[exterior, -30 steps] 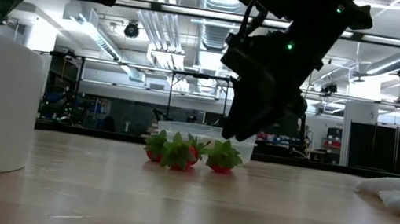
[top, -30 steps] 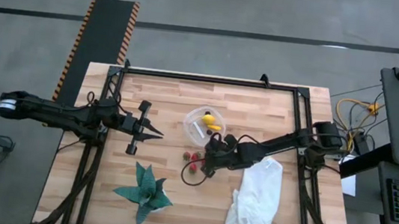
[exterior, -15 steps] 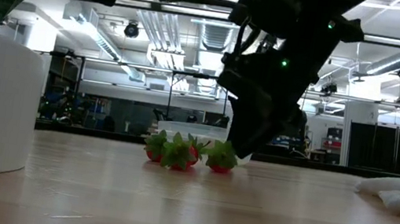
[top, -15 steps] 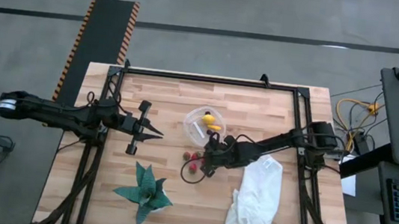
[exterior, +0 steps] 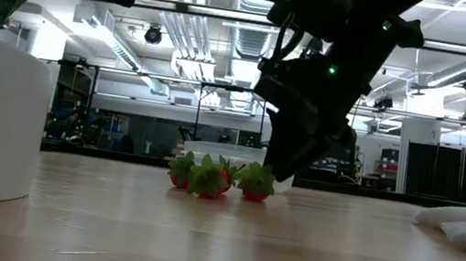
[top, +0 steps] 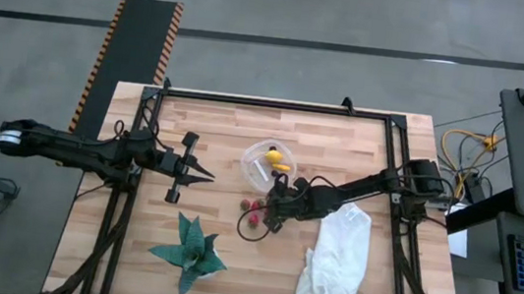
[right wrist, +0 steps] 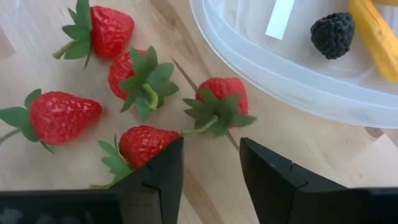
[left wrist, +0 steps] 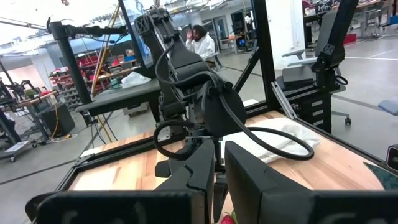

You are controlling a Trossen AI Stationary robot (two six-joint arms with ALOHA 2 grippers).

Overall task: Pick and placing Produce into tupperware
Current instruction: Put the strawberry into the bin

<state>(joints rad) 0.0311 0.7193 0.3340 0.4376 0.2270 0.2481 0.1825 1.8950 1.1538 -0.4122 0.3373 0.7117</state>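
Note:
Several red strawberries (right wrist: 130, 74) with green leaves lie on the wooden table, right beside the clear tupperware (right wrist: 280, 84). The tub holds a dark ball (right wrist: 333, 34), a yellow piece (right wrist: 373, 31) and a white mark (right wrist: 280, 18). My right gripper (right wrist: 211, 171) is open and low over the strawberries (top: 255, 207), on the near side of the tupperware (top: 266, 162). One strawberry (right wrist: 222, 99) lies just ahead of the gap between the fingers. My left gripper (top: 208, 173) is shut and hovers left of the tub, apart from everything. My right gripper comes at the strawberries slanting down from the table's right. One finger (right wrist: 155, 177) stands right at the leaves of the nearest strawberry (right wrist: 142, 144). I cannot tell whether it touches the fruit.
A green spiky plant shape (top: 189, 252) sits near the table's near edge, left of centre. A white cloth bag (top: 336, 259) lies at the near right. Bare wood stretches toward the far edge and the left side. A person shows in the room beyond (left wrist: 200, 42).
My right gripper has come down toward the strawberries, its fingers staying open. The strawberries and the tub have kept their places.

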